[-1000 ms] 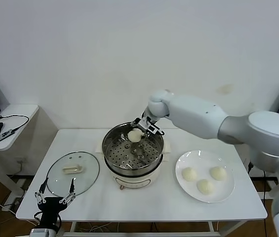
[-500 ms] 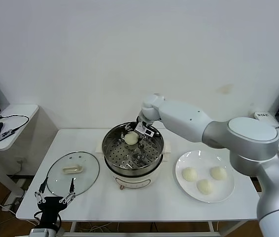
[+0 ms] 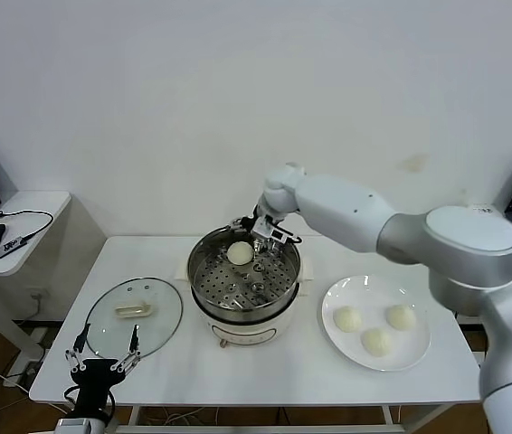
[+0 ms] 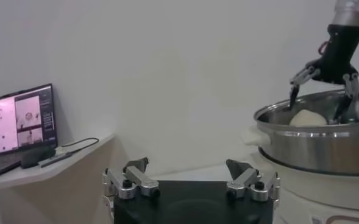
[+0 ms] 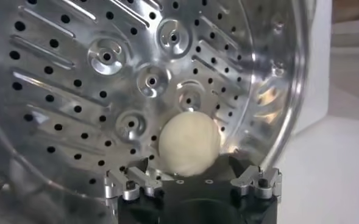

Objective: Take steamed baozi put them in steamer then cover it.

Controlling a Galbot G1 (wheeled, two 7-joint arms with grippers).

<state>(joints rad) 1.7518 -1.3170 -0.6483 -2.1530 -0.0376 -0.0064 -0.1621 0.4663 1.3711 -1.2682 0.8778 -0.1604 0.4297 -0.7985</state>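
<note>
Right pincer [image 3: 258, 230] open above baozi [image 3: 241, 253] in steamer [image 3: 203, 287]

Inside the steamer [image 3: 245, 280], one baozi [image 3: 241, 253] sits on the perforated tray at the far side, with the right gripper [image 3: 262, 231] spread directly above it, blocking that part. The tray's near and middle parts lie bare. Left of the steamer the glass lid [image 3: 134, 312] occupies the tabletop.
</note>
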